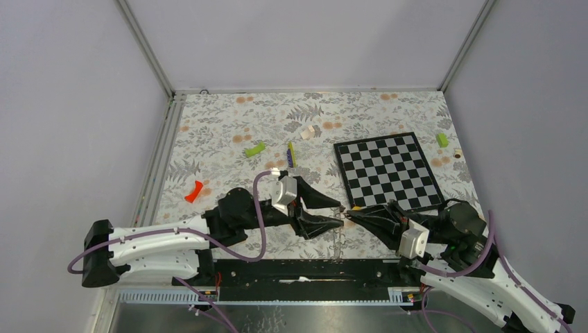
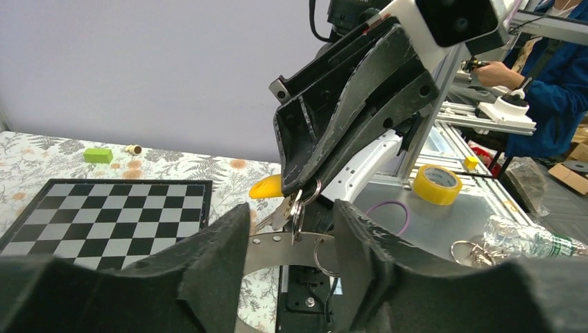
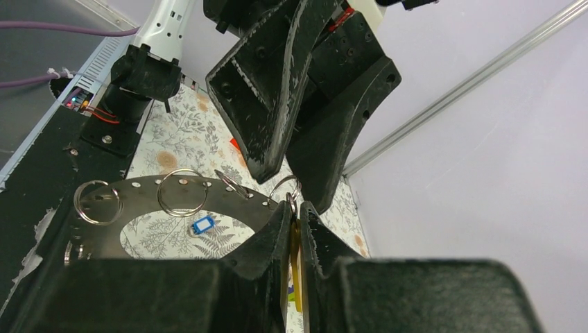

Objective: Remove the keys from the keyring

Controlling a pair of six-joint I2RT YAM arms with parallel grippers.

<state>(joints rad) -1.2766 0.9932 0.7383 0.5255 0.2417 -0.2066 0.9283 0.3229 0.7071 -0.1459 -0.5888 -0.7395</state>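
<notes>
The keyring (image 2: pixel 274 251) is a flat grey metal hoop with rivets and several small split rings. It hangs between the two grippers above the table's near edge (image 1: pixel 338 244) and also shows in the right wrist view (image 3: pixel 135 198). My right gripper (image 3: pixel 294 208) is shut on a yellow-tagged key (image 3: pixel 296 263) and its small ring; its tag also shows in the left wrist view (image 2: pixel 267 187), with metal key blades (image 2: pixel 284 211) below it. My left gripper (image 2: pixel 291 205) faces it tip to tip (image 1: pixel 342 211). Its jaws stand apart and the hoop's band crosses the gap. A blue-tagged key (image 3: pixel 202 225) lies on the table under the hoop.
The chessboard (image 1: pixel 387 170) lies at the right. Lime blocks (image 1: pixel 254 149) (image 1: pixel 442 139), a thin yellow-green and purple stick (image 1: pixel 291 154), a white piece (image 1: pixel 307 132) and a small red piece (image 1: pixel 194 191) lie on the floral cloth. The black base rail (image 1: pixel 298 269) runs along the near edge.
</notes>
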